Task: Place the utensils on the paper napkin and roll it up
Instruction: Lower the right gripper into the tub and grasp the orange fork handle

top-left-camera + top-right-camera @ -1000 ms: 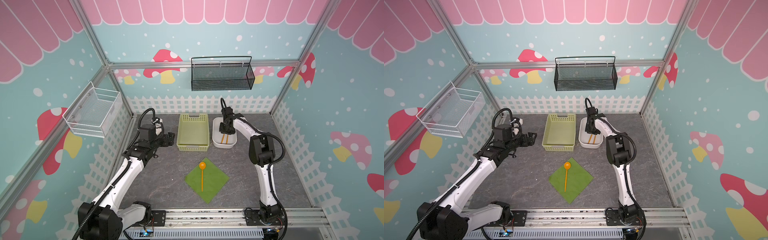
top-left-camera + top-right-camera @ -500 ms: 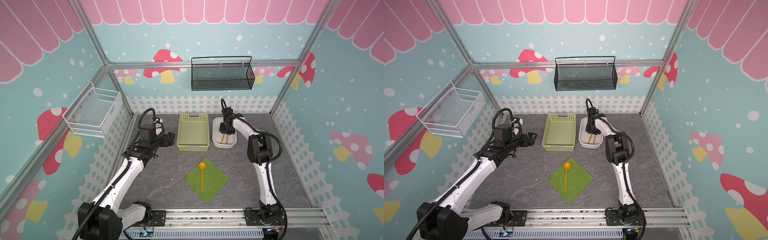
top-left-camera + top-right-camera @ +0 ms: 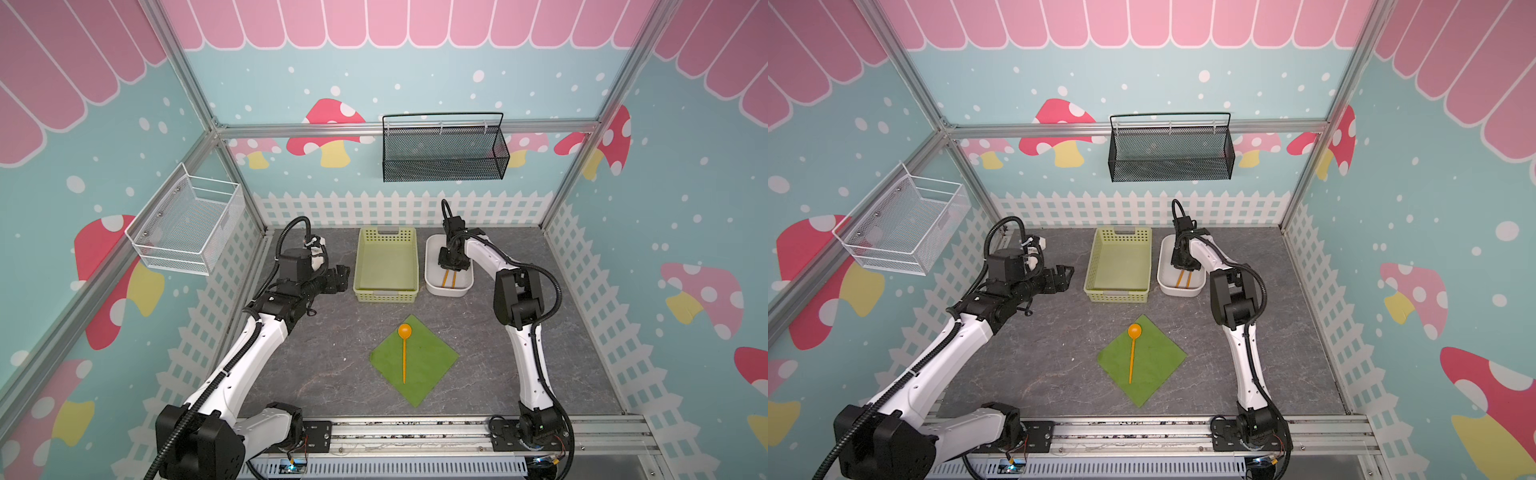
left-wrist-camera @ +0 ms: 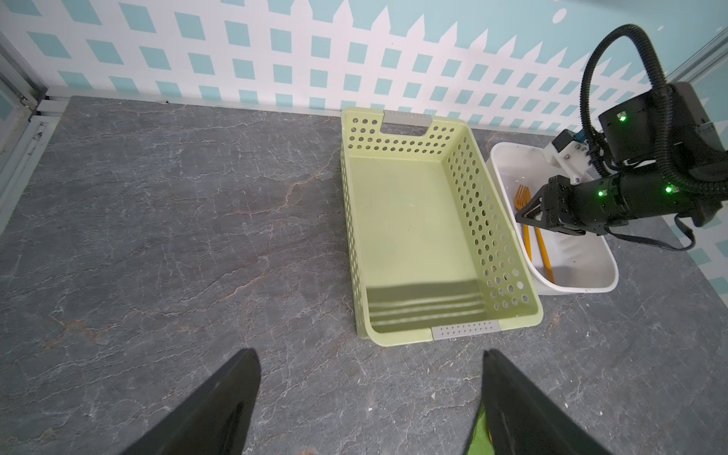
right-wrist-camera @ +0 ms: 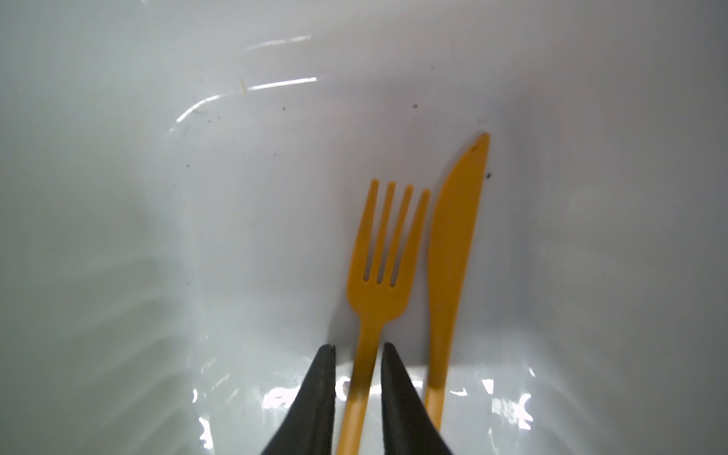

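Was on the fork (image 5: 378, 291) grab: right fingers (image 5: 398, 405) slightly spread astride its handle, left fingers (image 4: 212, 413) wide apart. Needed a pinch, then a lift over to the napkin (image 3: 432, 361).

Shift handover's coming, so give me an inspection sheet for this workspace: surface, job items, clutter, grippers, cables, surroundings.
Surface: grey stone-look table, a few pale specks.
Job's things: spoon lies on the green napkin; fork and knife side by side in the white dish.
Clutter: empty yellow-green basket beside the dish.
Grippers: left gripper open, empty, left of the basket; right gripper in the dish, jaws astride the fork's handle, gap showing.
Cables: black hose loops over each wrist; no snag seen.
Surroundings: black mesh bin on back wall, white wire bin on left wall.
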You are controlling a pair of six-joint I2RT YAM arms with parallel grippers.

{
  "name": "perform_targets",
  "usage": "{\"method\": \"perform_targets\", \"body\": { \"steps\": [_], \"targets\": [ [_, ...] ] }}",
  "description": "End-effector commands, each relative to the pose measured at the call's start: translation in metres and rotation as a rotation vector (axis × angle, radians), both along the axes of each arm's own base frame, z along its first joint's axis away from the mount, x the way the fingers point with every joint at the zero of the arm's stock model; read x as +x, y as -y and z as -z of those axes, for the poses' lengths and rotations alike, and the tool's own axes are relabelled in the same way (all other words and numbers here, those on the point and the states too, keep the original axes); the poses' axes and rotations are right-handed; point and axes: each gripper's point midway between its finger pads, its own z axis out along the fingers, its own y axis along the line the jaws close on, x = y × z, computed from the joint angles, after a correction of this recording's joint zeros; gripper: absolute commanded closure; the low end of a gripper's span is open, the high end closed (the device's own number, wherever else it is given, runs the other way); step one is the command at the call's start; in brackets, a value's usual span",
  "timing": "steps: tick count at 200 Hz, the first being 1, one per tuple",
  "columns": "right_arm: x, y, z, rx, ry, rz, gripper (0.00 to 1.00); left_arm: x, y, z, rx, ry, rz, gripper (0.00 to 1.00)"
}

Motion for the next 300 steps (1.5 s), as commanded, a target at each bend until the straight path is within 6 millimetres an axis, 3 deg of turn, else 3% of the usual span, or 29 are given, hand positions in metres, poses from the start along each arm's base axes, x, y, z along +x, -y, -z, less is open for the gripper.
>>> {"method": "perform_targets", "body": {
  "steps": [1,72,151,300],
  "targets": [
    [-0.012,0.006,0.027,-0.016,-0.079,0.014,0.78,-0.002,0.000,-0.001,0.011,0.013,0.009,0.10],
    [-0.013,0.007,0.024,-0.021,-0.075,0.019,0.85,-0.003,0.000,-0.001,0.013,0.013,0.009,0.10],
    [-0.008,0.008,0.003,-0.022,-0.032,0.025,0.90,-0.002,0.000,-0.002,0.012,0.015,0.008,0.10],
    [-0.005,0.009,-0.072,-0.005,0.086,0.012,0.91,-0.003,0.002,-0.003,0.001,0.014,0.015,0.10]
  ]
}}
